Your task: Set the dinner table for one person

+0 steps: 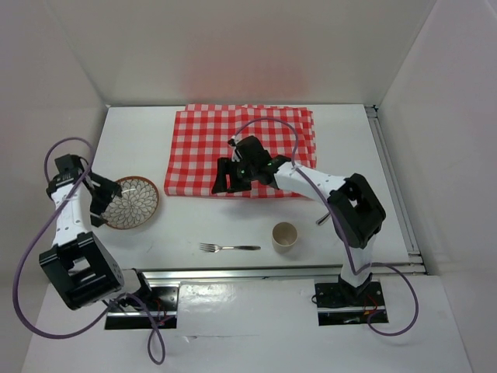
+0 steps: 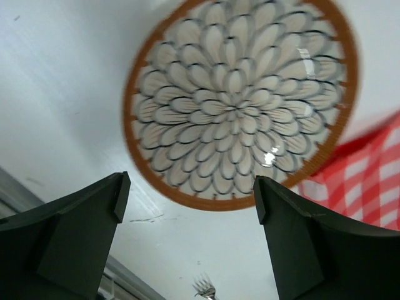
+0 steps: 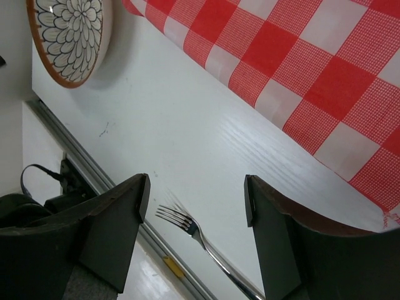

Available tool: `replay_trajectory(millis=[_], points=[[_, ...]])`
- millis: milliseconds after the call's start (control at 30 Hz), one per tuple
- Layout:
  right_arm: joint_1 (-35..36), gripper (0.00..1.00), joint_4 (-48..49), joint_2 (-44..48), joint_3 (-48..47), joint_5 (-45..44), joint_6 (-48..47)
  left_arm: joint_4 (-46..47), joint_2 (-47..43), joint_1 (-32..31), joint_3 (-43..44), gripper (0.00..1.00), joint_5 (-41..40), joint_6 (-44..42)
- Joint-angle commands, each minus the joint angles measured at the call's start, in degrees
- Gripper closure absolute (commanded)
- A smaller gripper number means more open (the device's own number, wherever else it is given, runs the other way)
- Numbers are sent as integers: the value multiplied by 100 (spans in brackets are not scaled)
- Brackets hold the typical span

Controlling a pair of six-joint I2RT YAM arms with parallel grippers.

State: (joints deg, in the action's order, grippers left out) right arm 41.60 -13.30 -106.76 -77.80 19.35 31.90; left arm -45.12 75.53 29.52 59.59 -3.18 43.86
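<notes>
On the white dinner table (image 1: 365,148) lie a red-and-white checked cloth (image 1: 241,148), a patterned plate with a brown rim (image 1: 130,202), a metal fork (image 1: 229,248) and a cream cup (image 1: 285,235). My left gripper (image 1: 107,200) is open and empty, just left of the plate (image 2: 240,100). My right gripper (image 1: 223,177) is open and empty, above the cloth's near edge (image 3: 300,69). The right wrist view shows the fork (image 3: 194,231) and the plate (image 3: 69,37) beyond the fingers. The fork tines show in the left wrist view (image 2: 205,289).
A metal rail (image 1: 279,272) runs along the table's near edge. White walls enclose the table at the back and sides. A rail also runs down the right side (image 1: 392,186).
</notes>
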Motion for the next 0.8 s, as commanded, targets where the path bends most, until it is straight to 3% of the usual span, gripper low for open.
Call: replay_trajectory(millis=[0,167,500,633,767], points=[[-3,25,56,6,-289,-46,-8,-128,-214,492,-456,0,-87,255],[-108,25,-111,112,-227,-46,-131,196,-214,1064,-958,2,19,369],[-284,25,-358,331,-60,-151,-237,1645,480,1065,-1537,20,879,500],[-284,25,-419,384,-8,-151,-237,2033,604,1065,-1766,22,933,624],[-284,25,-419,384,63,-151,-237,2402,656,1065,-2021,31,1082,738]])
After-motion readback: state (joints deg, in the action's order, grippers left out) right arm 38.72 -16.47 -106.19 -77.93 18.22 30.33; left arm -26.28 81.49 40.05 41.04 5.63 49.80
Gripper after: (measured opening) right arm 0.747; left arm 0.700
